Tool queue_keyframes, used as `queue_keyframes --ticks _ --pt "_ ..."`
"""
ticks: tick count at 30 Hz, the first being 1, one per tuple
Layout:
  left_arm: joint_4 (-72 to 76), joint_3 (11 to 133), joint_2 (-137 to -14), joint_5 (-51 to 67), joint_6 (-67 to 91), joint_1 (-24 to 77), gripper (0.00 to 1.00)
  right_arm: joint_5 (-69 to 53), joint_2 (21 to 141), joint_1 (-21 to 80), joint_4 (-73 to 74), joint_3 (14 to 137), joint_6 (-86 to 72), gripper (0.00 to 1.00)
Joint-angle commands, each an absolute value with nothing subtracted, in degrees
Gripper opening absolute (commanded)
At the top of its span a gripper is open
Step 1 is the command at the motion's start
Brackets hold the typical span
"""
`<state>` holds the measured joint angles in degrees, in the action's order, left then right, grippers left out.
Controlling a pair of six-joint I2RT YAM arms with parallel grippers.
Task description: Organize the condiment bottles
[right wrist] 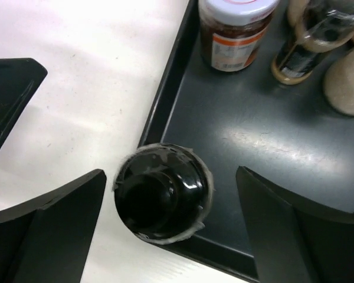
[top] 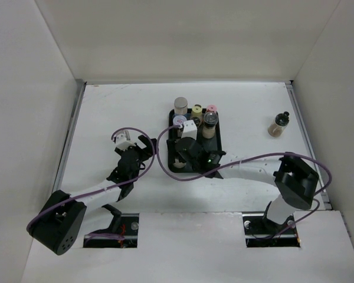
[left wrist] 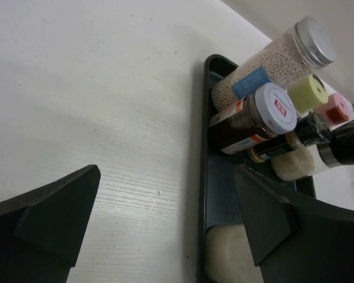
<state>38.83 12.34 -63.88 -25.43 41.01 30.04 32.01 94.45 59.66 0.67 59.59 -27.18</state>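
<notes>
A black tray (top: pixel 217 143) holds several condiment bottles at its far end: a silver-capped, blue-labelled one (top: pixel 181 106), a yellow-capped one (top: pixel 197 110), a pink-capped one (top: pixel 212 109), a white-lidded brown jar (top: pixel 179 121) and a grey-topped shaker (top: pixel 210 121). My right gripper (right wrist: pixel 168 200) is open, its fingers either side of a black-capped beige bottle (right wrist: pixel 160 191) without touching it. That bottle stands in the tray's near left corner. My left gripper (top: pixel 146 147) is open and empty over the table just left of the tray (left wrist: pixel 202 177). Another black-capped bottle (top: pixel 279 124) stands alone on the table at the right.
The white table is walled on the left, back and right. The tray's raised rim (right wrist: pixel 165 100) runs between my two grippers. The right arm (top: pixel 248 165) reaches across the table's front right part.
</notes>
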Motion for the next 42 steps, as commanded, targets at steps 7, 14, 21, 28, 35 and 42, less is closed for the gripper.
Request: queue_keyframes --ticks 7,14,21,28,35,42 --pt "41.5 12.0 -62.8 -25.2 41.8 30.2 1.0 39.9 69.7 51.9 -6.3 48.2 -25.1 1.0" --pt "41.5 11.9 -62.4 -25.2 41.9 30.3 1.0 37.8 58.1 29.0 -6.0 47.1 -24.3 0.39" --pt "41.6 11.8 -62.3 -25.0 41.9 30.5 1.0 35.9 70.6 4.5 3.2 54.7 -23.7 0.54" --pt "41.8 11.8 -62.8 -25.0 41.9 30.8 1.0 33.1 83.7 -2.9 4.1 58.5 -22.0 0.96" --pt "42.0 12.0 -63.4 -25.0 41.9 31.0 1.0 28.3 92.3 -7.4 0.8 63.2 -21.3 0.94" --pt "42.0 12.1 -63.5 -24.9 41.9 30.8 1.0 24.0 99.7 -8.1 -1.8 65.2 -22.3 0.87"
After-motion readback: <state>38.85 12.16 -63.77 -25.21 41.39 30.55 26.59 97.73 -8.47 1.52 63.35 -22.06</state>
